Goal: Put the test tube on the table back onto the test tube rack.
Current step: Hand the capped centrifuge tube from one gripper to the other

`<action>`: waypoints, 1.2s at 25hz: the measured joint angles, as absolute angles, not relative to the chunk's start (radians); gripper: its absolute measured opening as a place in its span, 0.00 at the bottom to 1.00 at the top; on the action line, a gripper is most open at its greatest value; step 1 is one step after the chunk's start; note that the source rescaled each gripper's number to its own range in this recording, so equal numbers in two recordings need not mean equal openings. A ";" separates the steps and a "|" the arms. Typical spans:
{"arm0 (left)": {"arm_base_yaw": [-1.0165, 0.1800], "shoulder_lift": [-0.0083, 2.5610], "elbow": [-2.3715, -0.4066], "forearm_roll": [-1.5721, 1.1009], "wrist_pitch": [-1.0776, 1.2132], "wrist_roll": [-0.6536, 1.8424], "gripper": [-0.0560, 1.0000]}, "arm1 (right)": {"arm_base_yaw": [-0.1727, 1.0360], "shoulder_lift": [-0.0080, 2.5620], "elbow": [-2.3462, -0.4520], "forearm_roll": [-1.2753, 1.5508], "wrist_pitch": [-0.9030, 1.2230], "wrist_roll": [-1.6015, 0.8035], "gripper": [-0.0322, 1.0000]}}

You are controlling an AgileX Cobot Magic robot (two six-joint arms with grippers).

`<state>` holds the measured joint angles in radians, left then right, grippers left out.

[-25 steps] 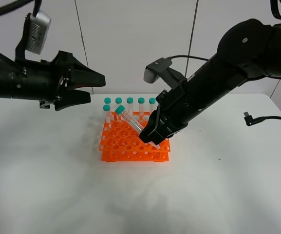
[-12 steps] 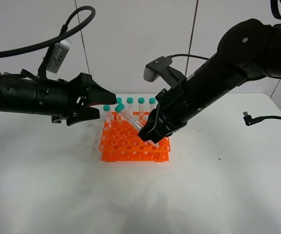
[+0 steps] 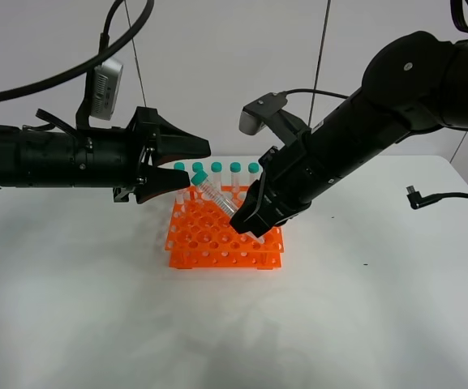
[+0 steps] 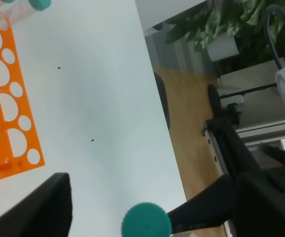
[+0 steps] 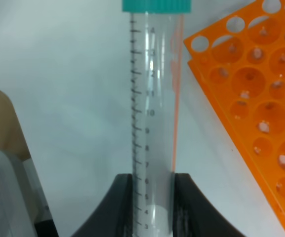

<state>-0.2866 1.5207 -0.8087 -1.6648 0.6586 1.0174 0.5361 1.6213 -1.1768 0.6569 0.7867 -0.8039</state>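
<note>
Presently right gripper (image 3: 246, 225) pinches test tube (image 3: 215, 197) near tip; likely light, rigid, slick. Left gripper (image 3: 199, 164) spread; best hold below cap (image 3: 199, 178).

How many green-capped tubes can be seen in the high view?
6. Five tubes stand along the rack's far edge; one tube is tilted above the rack, held by the right fingers. The left fingers may hide more.

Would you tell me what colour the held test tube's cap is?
Teal-green; the cap of the test tube shows best in the right wrist view.
</note>
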 joint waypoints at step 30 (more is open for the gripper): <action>-0.308 1.565 -0.809 -1.728 0.664 1.093 0.88 | 0.536 1.621 -1.177 0.664 0.768 -0.773 0.07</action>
<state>-0.3084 1.5648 -0.8087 -1.7283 0.6638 1.0932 0.5361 1.6213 -1.1768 0.6639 0.7684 -0.7730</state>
